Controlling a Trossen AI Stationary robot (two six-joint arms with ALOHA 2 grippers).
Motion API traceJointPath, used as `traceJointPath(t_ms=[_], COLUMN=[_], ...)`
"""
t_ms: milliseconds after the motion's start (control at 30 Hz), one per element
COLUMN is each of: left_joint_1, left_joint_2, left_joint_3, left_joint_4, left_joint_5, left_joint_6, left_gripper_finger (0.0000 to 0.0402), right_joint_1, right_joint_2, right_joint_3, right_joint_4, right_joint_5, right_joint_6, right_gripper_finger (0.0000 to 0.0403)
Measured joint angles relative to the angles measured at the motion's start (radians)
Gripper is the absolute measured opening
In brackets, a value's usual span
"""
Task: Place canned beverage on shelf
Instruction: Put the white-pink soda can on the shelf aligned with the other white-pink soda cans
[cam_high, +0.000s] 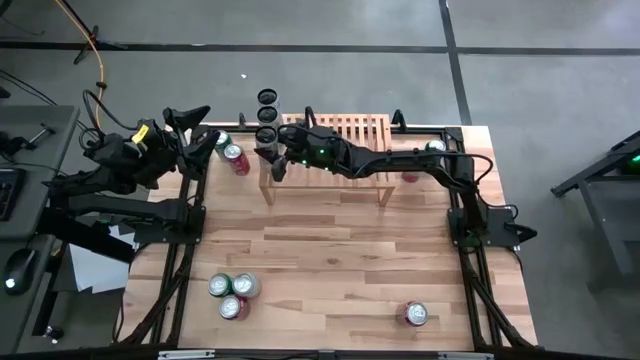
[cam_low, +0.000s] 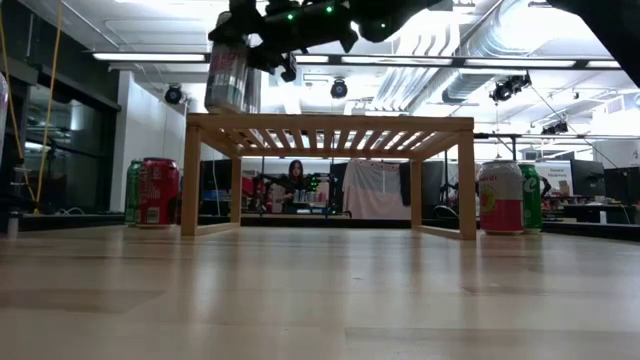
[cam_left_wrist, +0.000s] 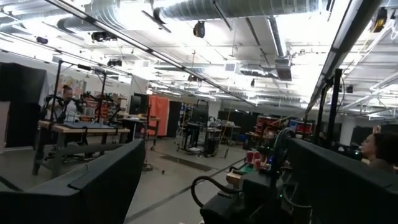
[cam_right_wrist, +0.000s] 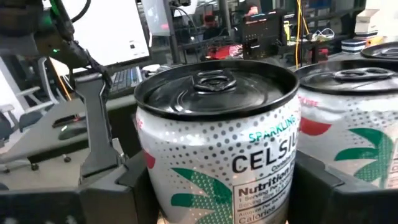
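Note:
The light-wood shelf (cam_high: 340, 150) stands at the table's far middle and also shows in the low view (cam_low: 330, 125). Three black-topped white cans stand in a row at its left end (cam_high: 267, 116). My right gripper (cam_high: 270, 150) reaches in from the table's right and is shut on the nearest of them (cam_right_wrist: 217, 143); that can shows at the shelf's left end in the low view (cam_low: 232, 78). My left gripper (cam_high: 195, 128) is open and empty at the far left, pointing out into the room (cam_left_wrist: 217, 168). My right gripper pinches the white can's two opposite sides (cam_right_wrist: 146, 180) between its two fingers (cam_right_wrist: 112, 193). The fingers come level from the table's right. The can stands upright, its bottom at the level of the shelf's top (cam_low: 232, 110); whether it rests there I cannot tell.
A red can (cam_high: 236, 160) and a green can (cam_high: 222, 142) stand left of the shelf. A pink can (cam_low: 501, 198) and a green can (cam_high: 435, 147) stand to its right. Three cans (cam_high: 232, 293) and a single can (cam_high: 415, 314) stand near the front edge.

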Motion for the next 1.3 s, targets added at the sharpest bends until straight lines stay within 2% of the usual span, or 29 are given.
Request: traceJointPath(t_ms=[500,733,1300], left_joint_1=[0.000,0.000,0.000], left_joint_2=[0.000,0.000,0.000], left_joint_3=[0.000,0.000,0.000], left_joint_4=[0.000,0.000,-0.001], left_joint_5=[-0.018,-0.018,-0.018], left_joint_6=[0.000,-0.003,-0.003], left_gripper_finger=[0.0385,0.0385,0.0385], right_joint_1=[-0.010,-0.015,-0.023], right_joint_2=[0.000,0.000,-0.004], right_joint_3=[-0.001,-0.001,-0.001], right_joint_4=[-0.047,-0.047,-0.039], right_joint_5=[0.001,-0.001,0.026], right_joint_6=[-0.070,-0.064,-0.071], right_gripper_finger=[0.0235,0.0281,0.0290])
